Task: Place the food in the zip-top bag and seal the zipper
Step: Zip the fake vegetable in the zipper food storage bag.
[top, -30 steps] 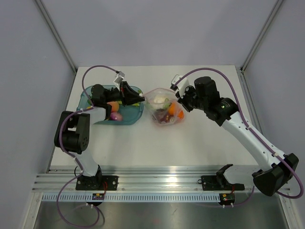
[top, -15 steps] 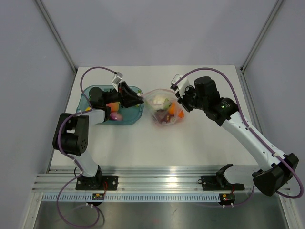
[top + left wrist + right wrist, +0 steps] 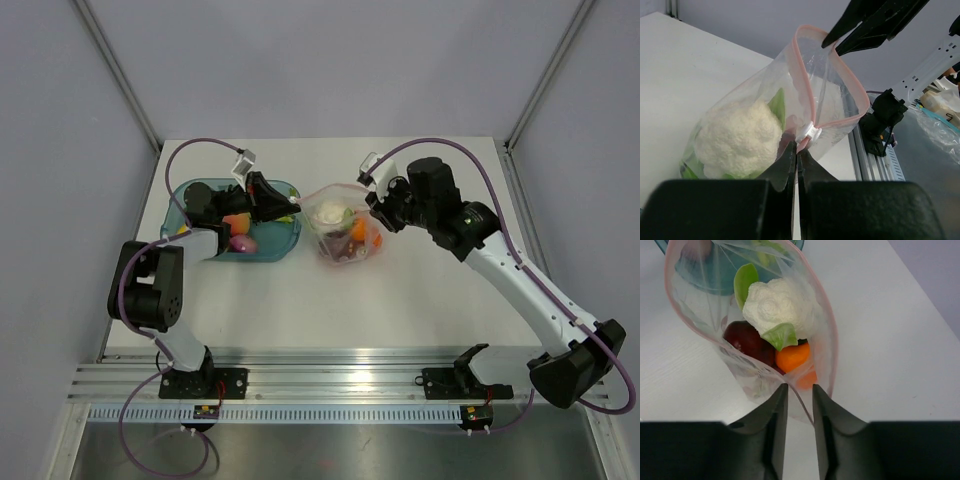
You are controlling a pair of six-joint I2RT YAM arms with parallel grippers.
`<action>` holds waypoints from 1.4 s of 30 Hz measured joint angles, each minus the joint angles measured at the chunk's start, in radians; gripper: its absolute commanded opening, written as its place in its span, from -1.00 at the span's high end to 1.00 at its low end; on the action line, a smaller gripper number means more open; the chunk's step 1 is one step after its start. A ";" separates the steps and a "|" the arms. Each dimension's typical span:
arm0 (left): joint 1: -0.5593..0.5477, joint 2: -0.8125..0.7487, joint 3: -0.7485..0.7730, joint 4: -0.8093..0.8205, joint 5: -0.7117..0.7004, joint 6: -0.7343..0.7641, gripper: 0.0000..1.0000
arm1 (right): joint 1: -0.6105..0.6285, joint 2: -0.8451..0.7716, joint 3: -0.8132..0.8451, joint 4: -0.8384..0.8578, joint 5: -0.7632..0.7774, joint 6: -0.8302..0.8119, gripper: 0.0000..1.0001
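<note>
The zip-top bag (image 3: pixel 341 236) stands on the table between my two grippers with its mouth open upward. It holds a white cauliflower (image 3: pixel 739 137), an orange ball (image 3: pixel 793 357), a dark red piece (image 3: pixel 744 340) and green pieces. My left gripper (image 3: pixel 796 148) is shut on the bag's left edge, just below the white slider (image 3: pixel 809 134) of the pink zipper (image 3: pixel 808 95). My right gripper (image 3: pixel 800 388) is at the bag's right corner. Its jaws stand slightly apart with the zipper edge (image 3: pixel 833 342) passing between them. Both grippers also show in the top view, left (image 3: pixel 292 207) and right (image 3: pixel 374 207).
A teal tray (image 3: pixel 187 200) stands left of the bag, under my left arm, with an orange piece (image 3: pixel 236 222) and a pink-purple piece (image 3: pixel 242 243) in it. The right gripper's black fingers (image 3: pixel 870 25) show above the bag in the left wrist view.
The bag stands much as before, and the cauliflower shows at its top. Both grippers have stayed at the bag's edges with only slight shifts.
</note>
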 measured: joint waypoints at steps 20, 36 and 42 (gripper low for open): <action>0.000 -0.036 0.029 0.004 0.033 -0.146 1.00 | 0.228 0.343 0.643 -0.200 -0.139 -0.061 0.04; 0.000 -0.036 0.029 0.004 0.058 -0.169 1.00 | 0.228 0.591 0.836 -0.350 -0.229 -0.131 0.11; 0.000 -0.036 0.029 0.004 0.060 -0.169 1.00 | 0.228 0.638 0.880 -0.351 -0.228 -0.130 0.24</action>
